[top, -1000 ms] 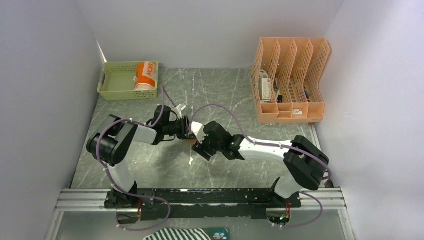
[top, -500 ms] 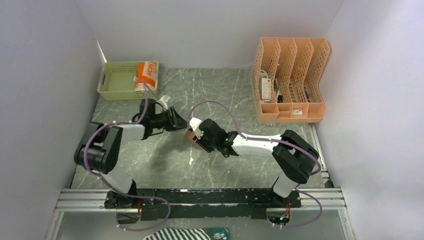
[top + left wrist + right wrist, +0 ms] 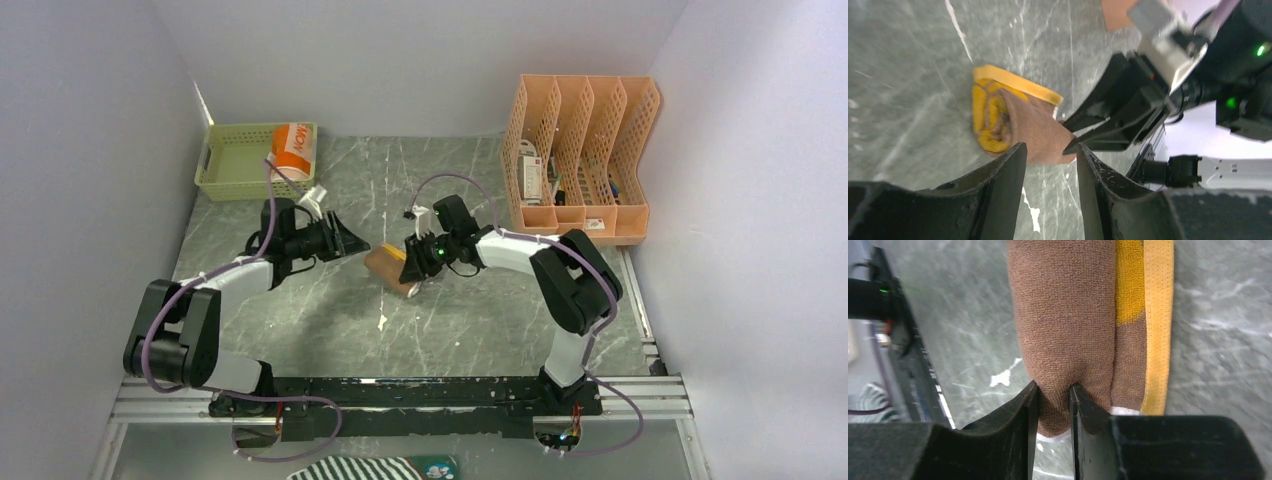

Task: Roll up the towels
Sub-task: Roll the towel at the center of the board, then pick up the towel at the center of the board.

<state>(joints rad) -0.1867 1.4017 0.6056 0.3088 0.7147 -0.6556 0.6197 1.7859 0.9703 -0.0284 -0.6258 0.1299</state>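
One rolled yellow towel (image 3: 386, 267) lies on the tabletop (image 3: 300, 330), its long axis running from our right tool (image 3: 412, 270), clamped on its right end, toward our left tool (image 3: 352, 243), fingers apart and empty, just beside the other end.

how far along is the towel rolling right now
Done: the orange towel sits rolled in the green basket. In hand: the yellow-and-brown towel lies rolled on the table, with the right gripper pinching one end. The left gripper is open beside it, holding nothing. Left: probably just moving this roll to the basket.
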